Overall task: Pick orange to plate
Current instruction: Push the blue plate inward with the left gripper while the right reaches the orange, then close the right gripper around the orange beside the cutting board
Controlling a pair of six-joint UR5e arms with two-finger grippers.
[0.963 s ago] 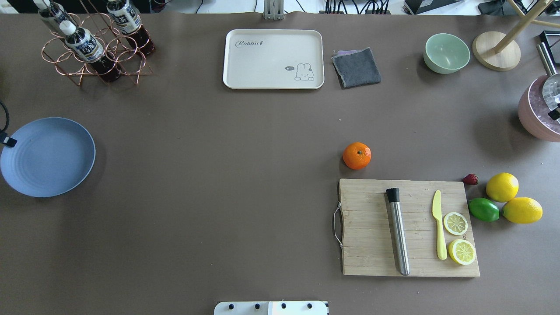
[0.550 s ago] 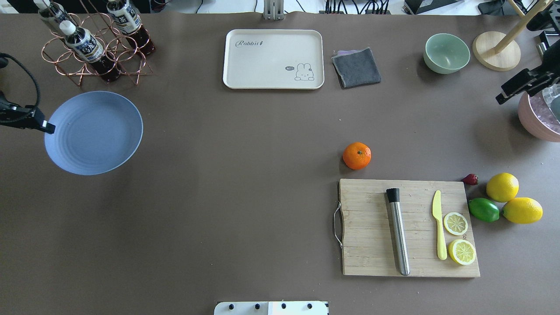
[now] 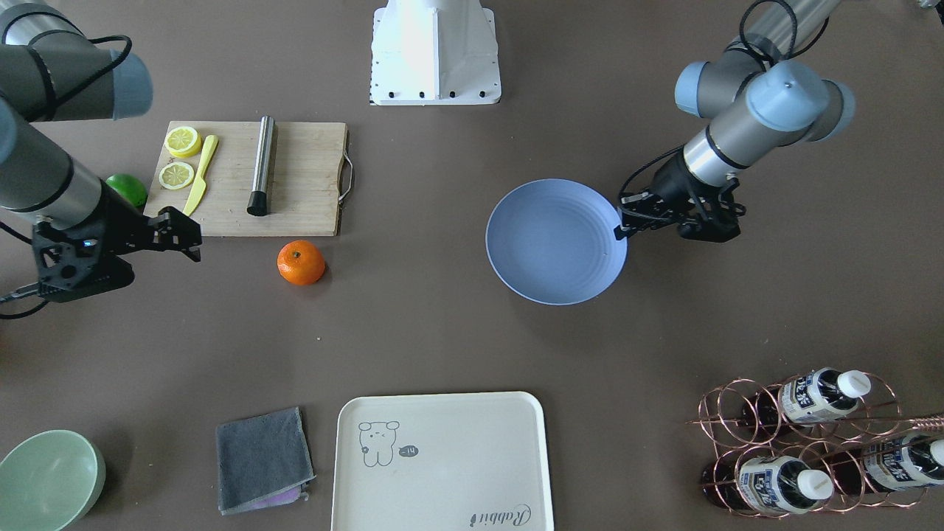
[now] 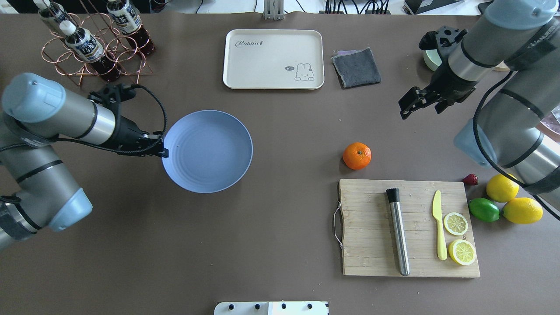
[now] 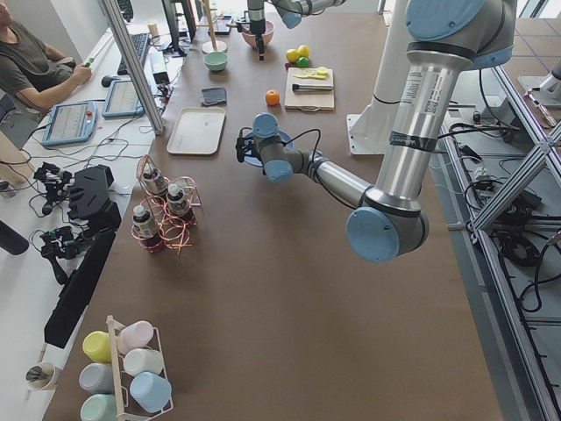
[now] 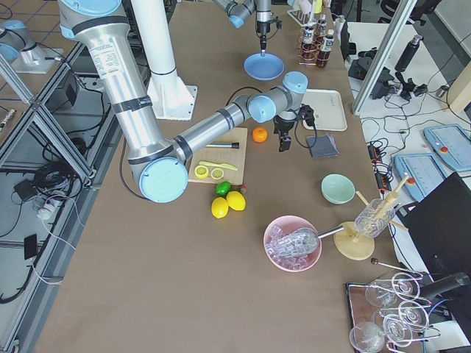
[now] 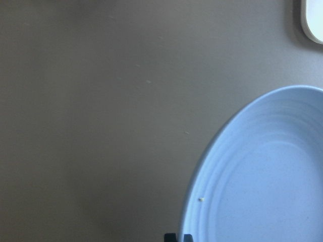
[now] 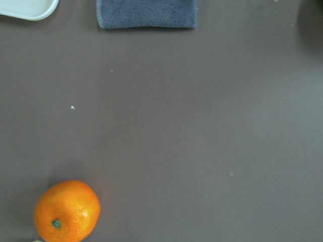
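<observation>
The orange (image 4: 357, 155) sits on the brown table just beyond the cutting board's far left corner; it also shows low left in the right wrist view (image 8: 66, 210). My left gripper (image 4: 160, 148) is shut on the left rim of the periwinkle-blue plate (image 4: 210, 151), which it holds level left of the table's middle, casting a shadow. The plate (image 3: 553, 243) holds nothing. My right gripper (image 4: 404, 109) hangs open with nothing in it, beyond and to the right of the orange, clear of it.
A wooden cutting board (image 4: 372, 227) carries a metal muddler, a yellow knife and lemon slices. Two lemons and a lime (image 4: 483, 209) lie right of it. At the far edge are a cream tray (image 4: 273, 59), a grey cloth (image 4: 356, 67) and a bottle rack (image 4: 94, 43).
The left arm has carried the plate from the table's left edge rightward toward the middle. The right arm has swung in from the right edge toward the orange, which has not moved.
</observation>
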